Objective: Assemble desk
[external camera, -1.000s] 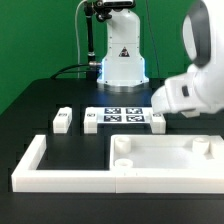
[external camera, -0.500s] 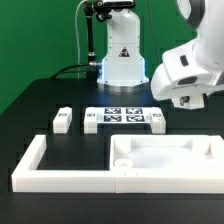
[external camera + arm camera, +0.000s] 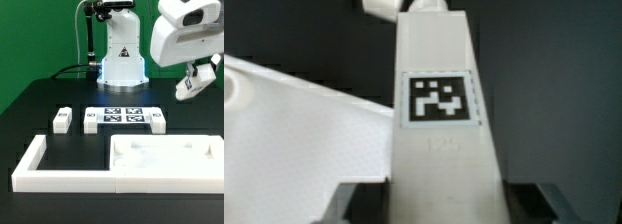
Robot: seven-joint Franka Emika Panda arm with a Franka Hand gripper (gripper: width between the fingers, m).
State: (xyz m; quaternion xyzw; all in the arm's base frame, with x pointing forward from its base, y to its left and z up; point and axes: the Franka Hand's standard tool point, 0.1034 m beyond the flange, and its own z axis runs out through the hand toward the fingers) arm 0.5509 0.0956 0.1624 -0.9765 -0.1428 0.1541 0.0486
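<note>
Currently the gripper (image 3: 196,78) is raised clear of the black table (image 3: 40,100), at the exterior view's right and above the far right part of the work area. It pinches one desk leg (image 3: 188,88) between its two fingers. In the exterior view that leg hangs tilted, touching nothing below it.

Wrist view: the held leg (image 3: 438,60) runs as a long white block straight out from the gripper (image 3: 441,202). A dark finger (image 3: 359,205) presses on one side face, and its twin presses on the opposite one. A black-and-white square tag (image 3: 439,98) sits on the face turned to the camera. Part of the white tabletop (image 3: 274,130) shows beyond the leg, blurred.

Exterior view, rest of kit:
- Tabletop (image 3: 165,158) lies flat inside the white U-shaped border wall (image 3: 30,160), toward the exterior view's right. A round socket (image 3: 123,148) is visible at one far corner.
- Marker board (image 3: 122,118) lies flat behind the wall, mid-table.
- One loose leg (image 3: 92,120) is just beside the board's left edge and another (image 3: 157,120) just beside its right edge.
- A third leg (image 3: 63,120) lies further to the exterior view's left, apart from the board.
- The white robot base (image 3: 120,55) stands at the back of the table.
</note>
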